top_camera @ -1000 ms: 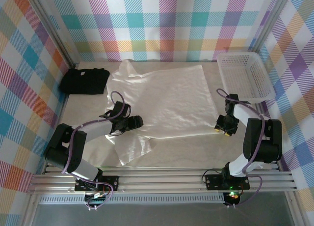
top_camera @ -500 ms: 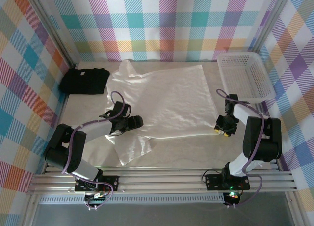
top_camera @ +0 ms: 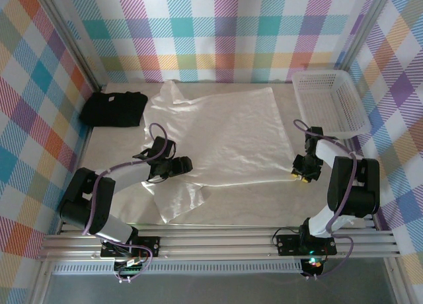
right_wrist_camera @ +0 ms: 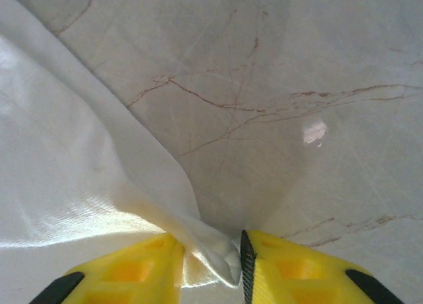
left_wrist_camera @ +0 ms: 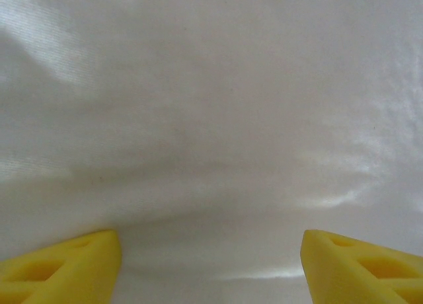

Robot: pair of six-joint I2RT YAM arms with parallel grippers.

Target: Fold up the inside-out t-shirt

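Black tee folded up in the far left corner, white plastic basket far right. Tabletop is pale with brownish veins, maybe marble.

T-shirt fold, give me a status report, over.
Left gripper open, low over the inside-out t-shirt. Right gripper closing on its near right corner. Shirt spread out, unfolded. Black t-shirt and basket off to the sides, nothing in the way.
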